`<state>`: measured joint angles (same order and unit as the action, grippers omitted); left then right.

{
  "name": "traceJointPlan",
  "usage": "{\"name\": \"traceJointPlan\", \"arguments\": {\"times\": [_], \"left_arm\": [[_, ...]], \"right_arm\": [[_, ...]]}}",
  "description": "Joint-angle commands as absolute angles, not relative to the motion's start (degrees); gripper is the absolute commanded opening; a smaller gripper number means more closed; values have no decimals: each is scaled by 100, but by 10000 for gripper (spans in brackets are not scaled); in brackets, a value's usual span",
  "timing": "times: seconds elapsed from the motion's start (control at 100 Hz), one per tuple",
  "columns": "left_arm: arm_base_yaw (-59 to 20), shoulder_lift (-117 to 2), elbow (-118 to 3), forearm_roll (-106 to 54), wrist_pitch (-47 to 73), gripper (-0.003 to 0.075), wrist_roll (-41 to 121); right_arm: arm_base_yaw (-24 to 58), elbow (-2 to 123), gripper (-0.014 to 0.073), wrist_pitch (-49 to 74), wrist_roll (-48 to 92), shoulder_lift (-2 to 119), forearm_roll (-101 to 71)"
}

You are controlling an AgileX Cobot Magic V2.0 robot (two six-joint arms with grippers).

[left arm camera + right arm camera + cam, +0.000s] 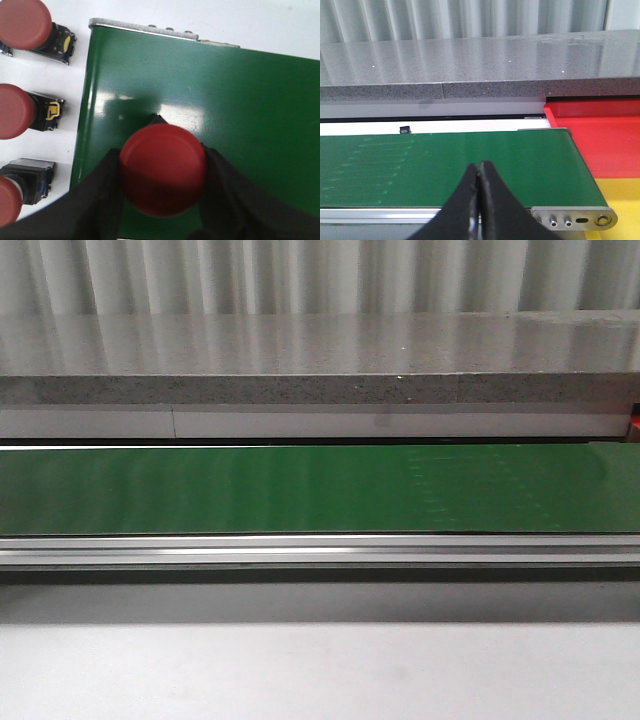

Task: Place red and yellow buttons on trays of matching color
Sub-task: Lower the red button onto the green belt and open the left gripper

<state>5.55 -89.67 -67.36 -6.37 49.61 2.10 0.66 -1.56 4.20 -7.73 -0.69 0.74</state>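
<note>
In the left wrist view my left gripper [162, 170] is shut on a red button [163, 169], its round cap held between the black fingers [100, 195] over the end of the green conveyor belt [210, 110]. Three more red buttons [22, 22] [15, 111] [9, 200] lie on the white table beside the belt. In the right wrist view my right gripper [480, 166] is shut on nothing, above the other end of the belt [445, 165]. A red tray [600, 135] and a yellow tray [620, 192] sit just past that end. No yellow button is in view.
The front view shows only the long green belt [300, 490] with its metal rail [320, 550], a grey stone ledge [300, 360] behind it and white table [320, 670] in front. Neither arm appears there.
</note>
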Motion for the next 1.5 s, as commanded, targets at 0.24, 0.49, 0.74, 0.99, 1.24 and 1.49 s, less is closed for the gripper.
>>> {"name": "traceJointPlan", "arguments": {"times": [0.24,0.49,0.74,0.99,1.24,1.49], "left_arm": [[509,-8767,-6918,-899,4927,600,416],[5,-8607,-7046,-919,5045,648,543],[-80,-7972,-7128,-860,4745,648,182],[269,-7262,-6700,-356,4615,638,-577],[1178,-6481,-5359,-155,4089,638,-963],[2651,-5976,-4234,-94,3625,639,-1207]], "right_arm": [[70,-164,-67,-46,-775,-154,132],[70,-164,-67,-46,-775,-154,132],[70,-164,-67,-46,-775,-154,132],[70,-164,-67,-46,-775,-154,132],[70,-164,-67,-46,-775,-154,132],[70,-164,-67,-46,-775,-154,132]]}}
